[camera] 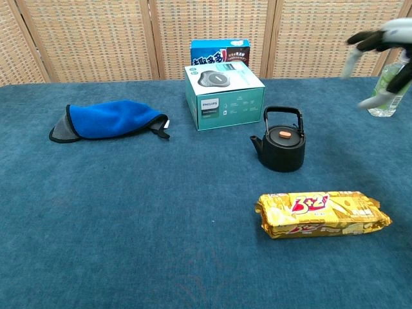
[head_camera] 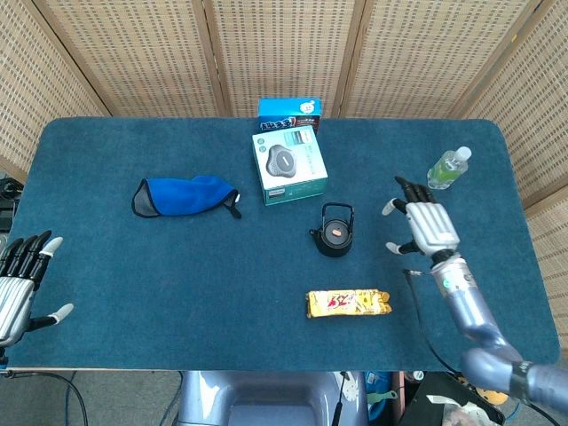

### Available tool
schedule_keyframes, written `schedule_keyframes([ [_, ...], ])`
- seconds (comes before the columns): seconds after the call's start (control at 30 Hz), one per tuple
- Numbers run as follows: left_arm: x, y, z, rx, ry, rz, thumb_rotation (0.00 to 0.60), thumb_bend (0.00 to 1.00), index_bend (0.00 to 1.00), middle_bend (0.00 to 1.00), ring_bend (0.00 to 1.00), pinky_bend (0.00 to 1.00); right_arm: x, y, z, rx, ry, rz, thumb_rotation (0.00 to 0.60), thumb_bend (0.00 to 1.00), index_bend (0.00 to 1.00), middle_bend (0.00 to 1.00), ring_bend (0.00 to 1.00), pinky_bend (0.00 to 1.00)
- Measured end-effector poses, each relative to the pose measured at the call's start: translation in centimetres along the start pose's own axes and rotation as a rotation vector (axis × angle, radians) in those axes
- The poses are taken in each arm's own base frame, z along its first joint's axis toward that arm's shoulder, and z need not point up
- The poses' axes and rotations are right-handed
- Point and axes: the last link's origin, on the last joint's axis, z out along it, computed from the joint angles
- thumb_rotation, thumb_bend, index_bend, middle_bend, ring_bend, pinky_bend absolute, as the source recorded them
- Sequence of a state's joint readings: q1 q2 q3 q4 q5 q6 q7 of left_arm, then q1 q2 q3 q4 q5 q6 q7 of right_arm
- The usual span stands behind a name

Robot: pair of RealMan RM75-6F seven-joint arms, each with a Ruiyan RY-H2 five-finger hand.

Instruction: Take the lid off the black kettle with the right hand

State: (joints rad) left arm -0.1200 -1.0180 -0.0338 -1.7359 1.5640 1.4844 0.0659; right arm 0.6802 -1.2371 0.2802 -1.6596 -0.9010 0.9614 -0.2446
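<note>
The small black kettle [head_camera: 335, 235] [camera: 280, 147] stands near the middle of the blue table, its handle upright and its lid with an orange knob [head_camera: 337, 232] [camera: 283, 134] in place. My right hand [head_camera: 424, 226] [camera: 381, 58] hovers over the table to the right of the kettle, fingers spread, holding nothing and apart from the kettle. At the table's near left edge my left hand [head_camera: 21, 282] is open with nothing in it; it shows only in the head view.
A yellow biscuit pack [head_camera: 348, 303] lies in front of the kettle. A teal box [head_camera: 289, 164] and a blue box [head_camera: 288, 114] stand behind it. A blue cloth [head_camera: 184, 195] lies at the left, a green bottle [head_camera: 448, 168] at the far right.
</note>
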Motion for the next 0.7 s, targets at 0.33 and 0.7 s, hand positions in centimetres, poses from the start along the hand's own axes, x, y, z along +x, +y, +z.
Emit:
schedule_keyframes([
  [0.33, -0.2, -0.3, 0.4, 0.020, -0.003, 0.009, 0.600, 0.12, 0.00, 0.00, 0.00, 0.00, -4.1, -3.4, 3.7, -0.008, -0.049, -0.052, 0.600, 0.48, 0.48, 0.00, 0.00, 0.00],
  [0.7, -0.4, -0.3, 0.5, 0.021, -0.010, 0.015, 0.600, 0.12, 0.00, 0.00, 0.00, 0.00, -6.1, -5.2, 4.4, 0.004, -0.080, -0.074, 0.600, 0.51, 0.49, 0.00, 0.00, 0.00],
])
